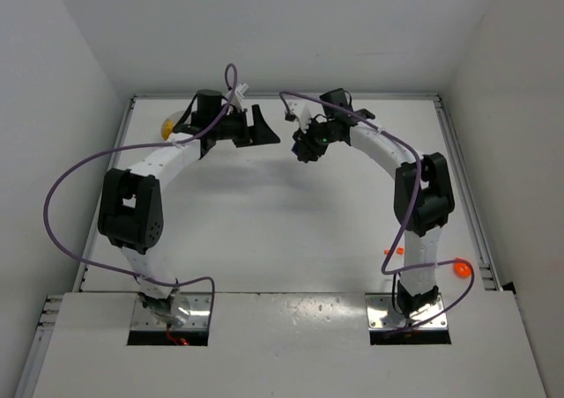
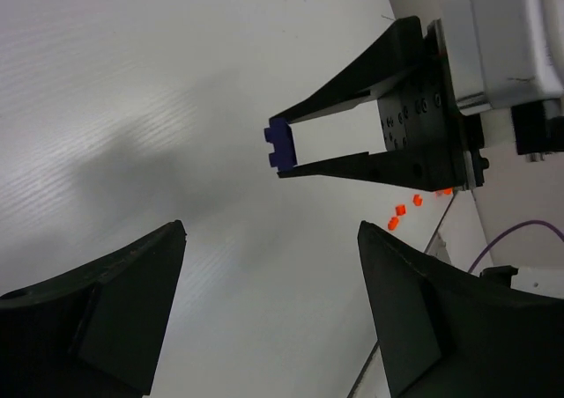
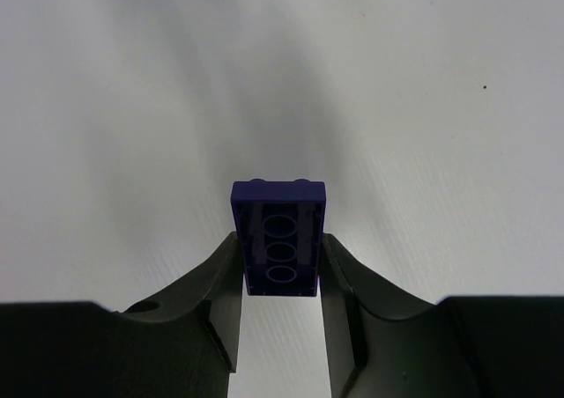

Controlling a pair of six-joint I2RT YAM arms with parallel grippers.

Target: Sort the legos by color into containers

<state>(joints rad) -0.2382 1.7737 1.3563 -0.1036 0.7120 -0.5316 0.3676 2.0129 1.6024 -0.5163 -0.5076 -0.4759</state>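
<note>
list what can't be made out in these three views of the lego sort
Blue brick: in the top view, too small and dark to pick out against the right end effector.
Yellow thing: top view, partly hidden behind the left arm, so its shape is unclear.
Orange bricks: left wrist view, too small for detail, with one cut off by the right end effector's body.
Dish: top view, partly hidden behind the left arm.

White tabletop (image 1: 264, 231), matte, shadowed mid-field. round orange piece (image 1: 460, 268) lies by the right edge. Two small orange bricks (image 1: 398, 251) sit left of it, apart. yellow piece (image 1: 166, 127) lies far diagonally from it, partly hidden.
</note>
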